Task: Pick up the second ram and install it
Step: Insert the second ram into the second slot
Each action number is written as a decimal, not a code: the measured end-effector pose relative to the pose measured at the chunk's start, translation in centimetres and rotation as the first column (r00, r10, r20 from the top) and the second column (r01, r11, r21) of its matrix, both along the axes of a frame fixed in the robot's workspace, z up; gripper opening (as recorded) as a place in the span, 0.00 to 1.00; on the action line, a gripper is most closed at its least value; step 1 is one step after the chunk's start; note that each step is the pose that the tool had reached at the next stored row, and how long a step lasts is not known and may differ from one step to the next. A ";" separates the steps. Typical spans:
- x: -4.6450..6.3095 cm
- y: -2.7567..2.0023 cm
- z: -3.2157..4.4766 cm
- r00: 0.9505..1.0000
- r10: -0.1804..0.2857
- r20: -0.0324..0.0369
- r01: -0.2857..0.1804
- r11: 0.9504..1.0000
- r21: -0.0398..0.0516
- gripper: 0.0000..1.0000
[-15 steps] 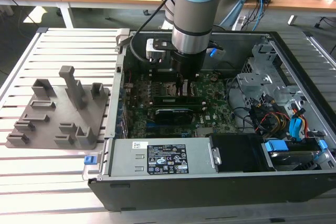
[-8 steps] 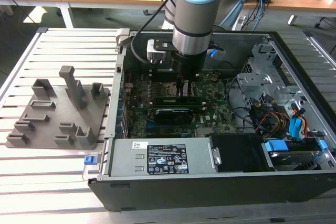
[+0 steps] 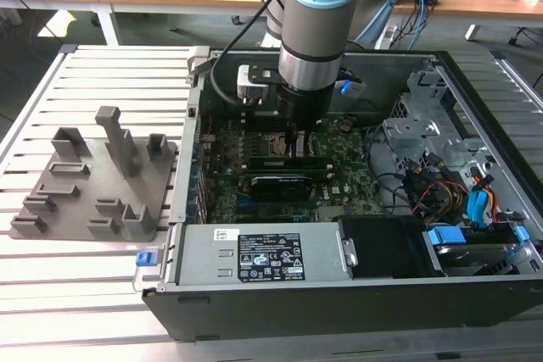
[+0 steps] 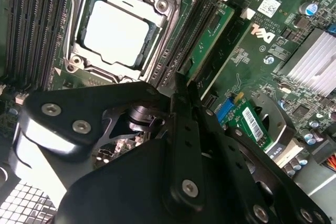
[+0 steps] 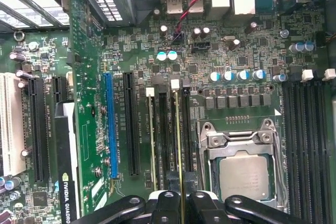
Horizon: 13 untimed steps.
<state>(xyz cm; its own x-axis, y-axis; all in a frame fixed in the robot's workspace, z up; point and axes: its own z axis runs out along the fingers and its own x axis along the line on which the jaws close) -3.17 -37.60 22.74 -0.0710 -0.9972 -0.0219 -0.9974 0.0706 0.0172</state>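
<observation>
The second ram (image 5: 177, 140) is a thin green stick seen edge-on, standing along a memory slot two rows from the CPU socket (image 5: 244, 174). My gripper (image 5: 182, 203) is shut on its middle, one black finger on each side. In the second wrist view the same stick (image 4: 211, 31) runs away from my gripper (image 4: 181, 85) beside the socket (image 4: 118, 30). In the exterior view my gripper (image 3: 293, 143) reaches straight down onto the motherboard (image 3: 348, 171) inside the open case. Whether the stick sits fully in the slot cannot be told.
Another stick (image 5: 152, 140) stands two slots further from the socket. A black graphics card (image 3: 280, 186) lies nearer the front of the case, by the power supply (image 3: 254, 256). Cables and a drive cage (image 3: 450, 175) fill the exterior view's right. A grey holder tray (image 3: 93, 184) sits left of the case.
</observation>
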 end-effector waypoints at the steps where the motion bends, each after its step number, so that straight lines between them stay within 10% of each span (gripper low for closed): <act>1: 0.0 -0.01 0.01 1.000 0.000 0.000 0.000 1.000 0.000 0.14; 13: -0.1 -0.01 -0.18 1.000 0.012 0.000 -0.012 1.000 0.004 0.14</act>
<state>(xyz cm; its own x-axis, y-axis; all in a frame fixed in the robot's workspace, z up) -3.25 -37.61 22.56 -0.0588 -0.9979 -0.0263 -0.9981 0.0583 0.0175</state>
